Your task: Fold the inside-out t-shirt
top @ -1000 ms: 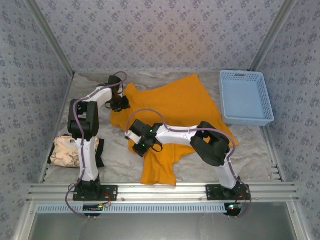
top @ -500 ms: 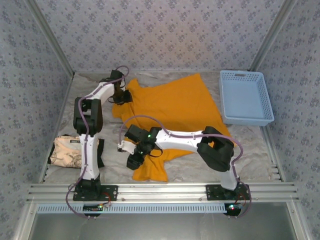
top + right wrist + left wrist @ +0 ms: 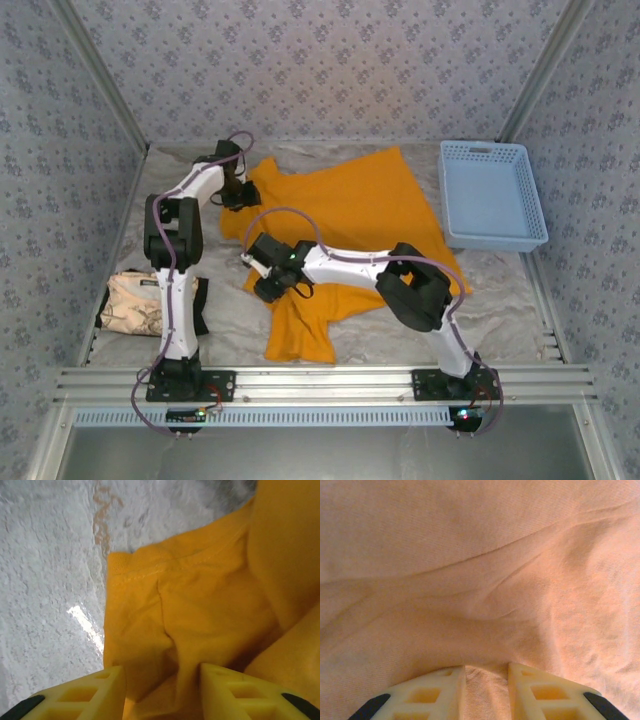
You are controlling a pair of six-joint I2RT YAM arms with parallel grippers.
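Observation:
The orange-yellow inside-out t-shirt (image 3: 360,210) lies spread and creased across the middle of the table, with one flap reaching toward the near edge. At its far left corner my left gripper (image 3: 238,195) is part open over it. In the left wrist view a ridge of the t-shirt (image 3: 480,580) fills the narrow gap of the left gripper (image 3: 486,672). My right gripper (image 3: 260,273) rests low at the shirt's left edge. In the right wrist view the right gripper (image 3: 162,675) stands open, a loose fold and hem of the t-shirt (image 3: 200,595) lying between its fingers.
A light blue basket (image 3: 492,195) stands at the back right. A beige cloth with black edge (image 3: 135,303) lies bunched at the near left beside the left arm's base. Bare marbled tabletop (image 3: 45,580) lies left of the shirt. Patterned walls close three sides.
My right gripper has opened and let go of the shirt after dragging its lower flap left. My left gripper has carried its corner a little farther back.

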